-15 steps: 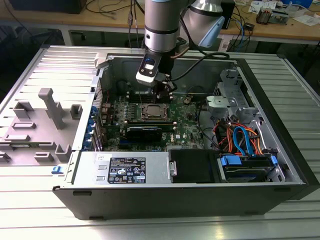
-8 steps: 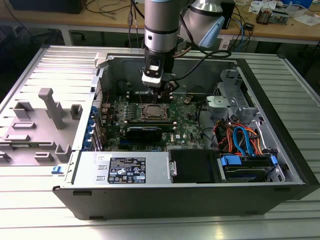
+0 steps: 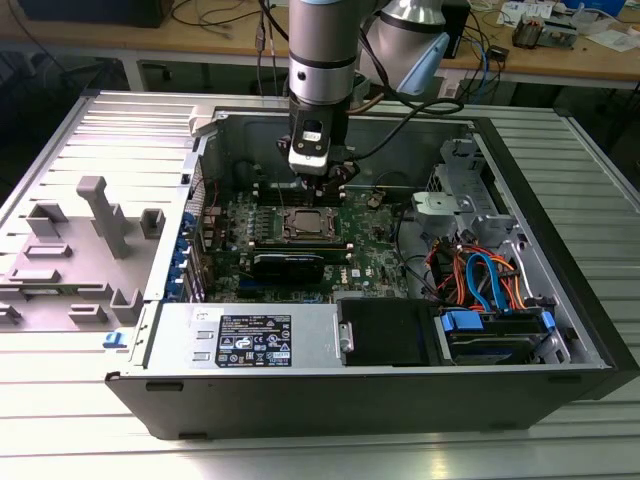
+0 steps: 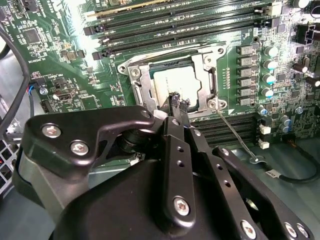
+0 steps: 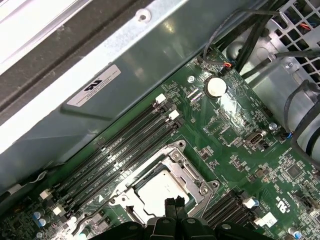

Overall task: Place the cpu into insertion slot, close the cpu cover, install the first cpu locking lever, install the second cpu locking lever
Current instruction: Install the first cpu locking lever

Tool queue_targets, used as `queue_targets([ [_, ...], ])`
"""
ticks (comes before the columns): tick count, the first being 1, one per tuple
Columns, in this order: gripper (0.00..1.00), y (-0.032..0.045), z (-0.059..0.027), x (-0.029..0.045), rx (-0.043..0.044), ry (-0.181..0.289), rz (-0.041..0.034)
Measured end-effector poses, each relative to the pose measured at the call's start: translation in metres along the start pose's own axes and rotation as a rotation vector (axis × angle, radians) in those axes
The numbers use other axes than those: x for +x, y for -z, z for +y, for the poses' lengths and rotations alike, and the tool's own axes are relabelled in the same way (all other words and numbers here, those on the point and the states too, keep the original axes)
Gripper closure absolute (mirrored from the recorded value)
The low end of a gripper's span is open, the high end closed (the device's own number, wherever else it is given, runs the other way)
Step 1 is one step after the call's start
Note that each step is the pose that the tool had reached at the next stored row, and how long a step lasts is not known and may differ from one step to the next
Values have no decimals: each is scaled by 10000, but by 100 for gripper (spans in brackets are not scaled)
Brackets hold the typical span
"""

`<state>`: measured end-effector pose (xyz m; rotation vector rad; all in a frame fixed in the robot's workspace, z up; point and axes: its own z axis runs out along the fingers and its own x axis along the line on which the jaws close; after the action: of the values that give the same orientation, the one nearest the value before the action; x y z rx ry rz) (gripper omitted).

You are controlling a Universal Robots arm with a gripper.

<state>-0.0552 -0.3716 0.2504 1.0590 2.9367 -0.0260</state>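
Observation:
The cpu (image 4: 175, 80) lies in the insertion slot (image 4: 131, 64), its dull silver top showing through the window of the cpu cover (image 4: 208, 75), which lies flat over it. One thin wire locking lever (image 4: 235, 132) sticks out from the socket corner across the memory slots, unlatched. My gripper (image 4: 179, 100) hovers just above the socket's edge, fingers shut with nothing between them. In the first wrist view the gripper (image 5: 175, 202) hangs over the cpu (image 5: 160, 192) and cover (image 5: 187, 170). In the exterior view the gripper (image 3: 322, 190) is above the socket (image 3: 305, 225) in the open computer case.
Long black memory slots (image 4: 180, 22) flank the socket. A power supply (image 3: 250, 340), a black drive box (image 3: 385, 330) and bundled cables (image 3: 480, 280) fill the case's front and the exterior view's right. A grey fixture (image 3: 100, 215) stands on the table at the exterior view's left.

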Motion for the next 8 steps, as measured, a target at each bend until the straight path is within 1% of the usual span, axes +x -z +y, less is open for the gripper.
queue_targets([
  [7, 89, 0, 0, 0, 0, 8, 0],
  [8, 89, 0, 0, 0, -2, 75, 0],
])
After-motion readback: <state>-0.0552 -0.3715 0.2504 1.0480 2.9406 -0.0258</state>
